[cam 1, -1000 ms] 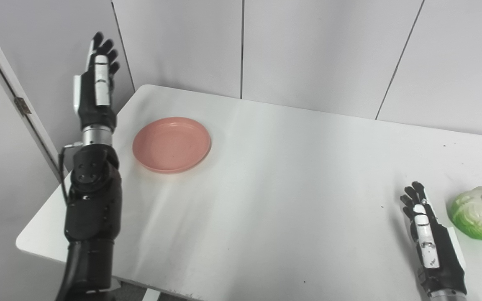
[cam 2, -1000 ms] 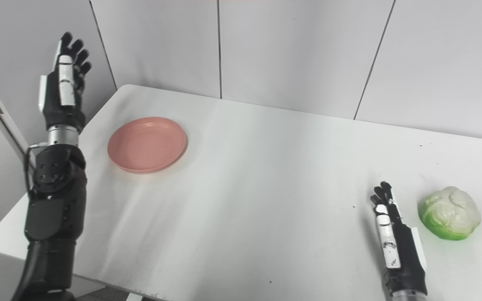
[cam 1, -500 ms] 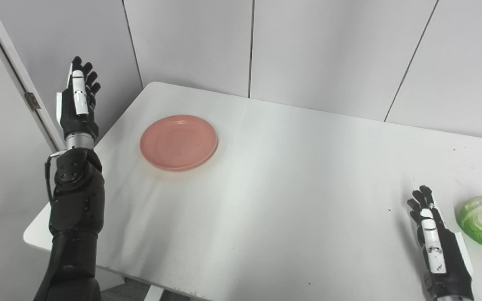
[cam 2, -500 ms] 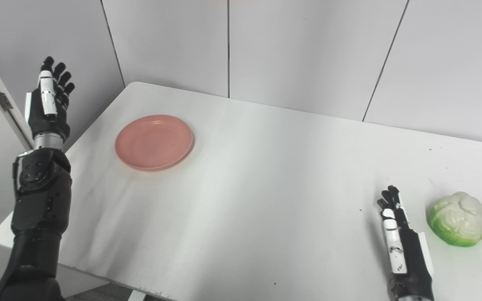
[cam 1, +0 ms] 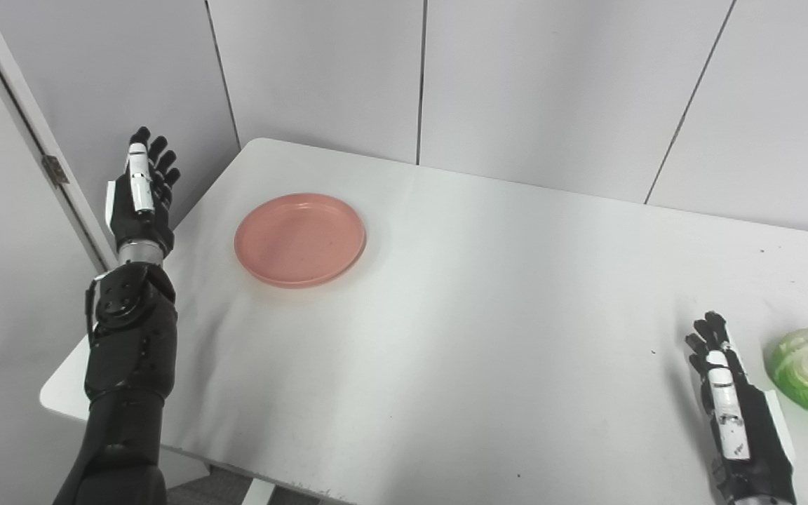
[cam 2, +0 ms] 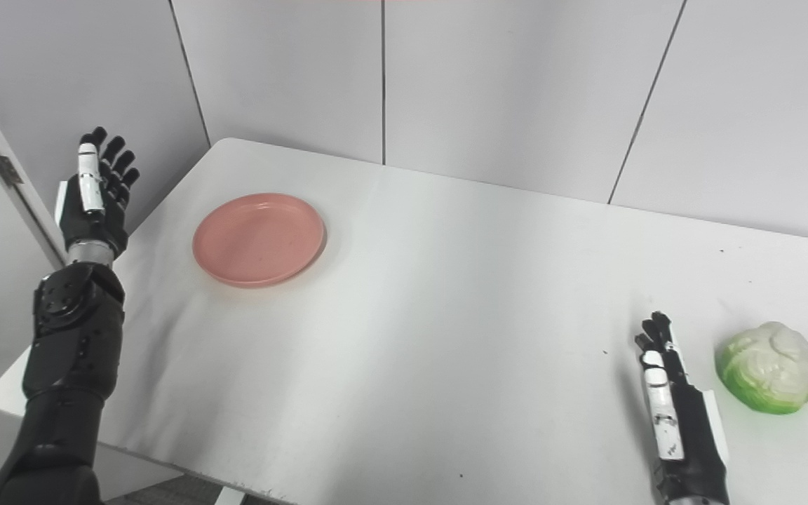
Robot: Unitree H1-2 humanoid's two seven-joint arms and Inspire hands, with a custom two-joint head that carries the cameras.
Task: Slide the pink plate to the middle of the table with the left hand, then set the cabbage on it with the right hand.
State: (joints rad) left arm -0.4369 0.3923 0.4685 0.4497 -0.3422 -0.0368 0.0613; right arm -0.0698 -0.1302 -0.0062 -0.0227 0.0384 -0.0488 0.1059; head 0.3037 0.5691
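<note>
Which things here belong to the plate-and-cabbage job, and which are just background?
Job:
pink plate, far left of table
cabbage, near right
left hand, open
right hand, open

Background:
white table
wall panels
door hinge

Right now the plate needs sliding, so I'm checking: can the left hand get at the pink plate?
Probably yes. The left hand is open, raised beside the table's left edge, and nothing lies between it and the pink plate.
</note>
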